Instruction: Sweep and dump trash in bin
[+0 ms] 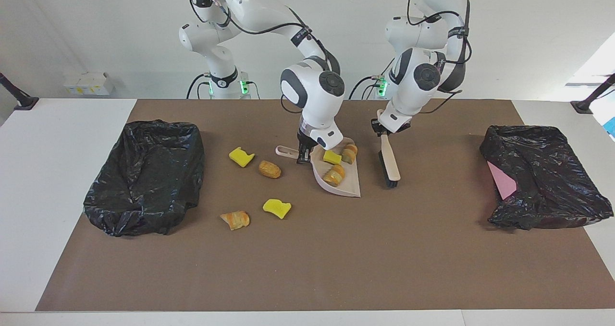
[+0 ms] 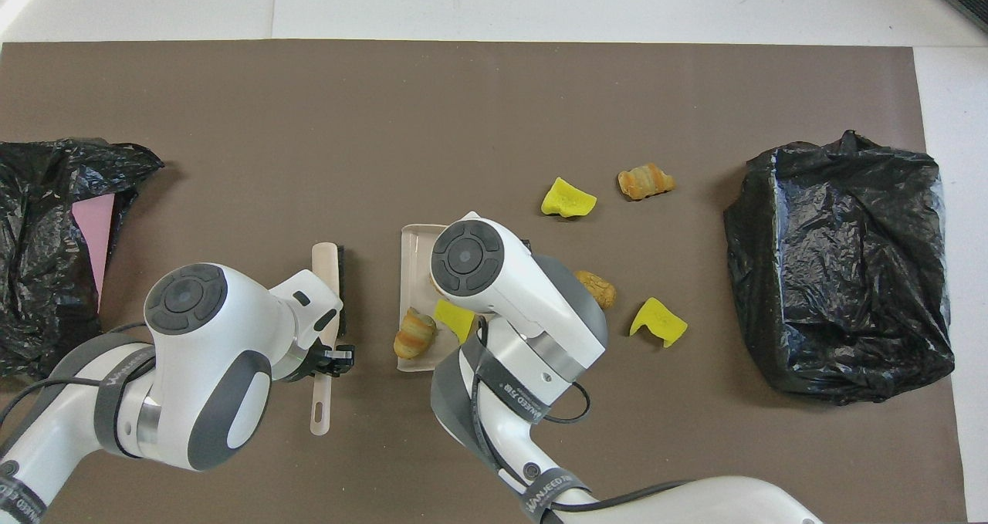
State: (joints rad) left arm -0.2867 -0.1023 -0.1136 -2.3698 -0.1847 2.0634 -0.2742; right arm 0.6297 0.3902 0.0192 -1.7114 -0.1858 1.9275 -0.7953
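Facing view: right gripper (image 1: 302, 159) has its fingers clamped on the dustpan (image 1: 347, 186) handle; three trash pieces (image 1: 335, 174) lie in the pan just beside them, four on the surface toward the right arm's bin (image 1: 144, 182). Left gripper (image 1: 383, 133) grips the brush (image 1: 388, 165).

Overhead view: the right arm hides its fingers; loose trash (image 2: 567, 198) lies between dustpan (image 2: 411, 240) and bin (image 2: 841, 269).

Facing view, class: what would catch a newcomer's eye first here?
Mid-table, the right gripper holds the beige dustpan by its handle, three scraps already in it, while the left gripper holds the brush beside it. Four bright scraps lie loose on the mat toward the black bin bag at the right arm's end.
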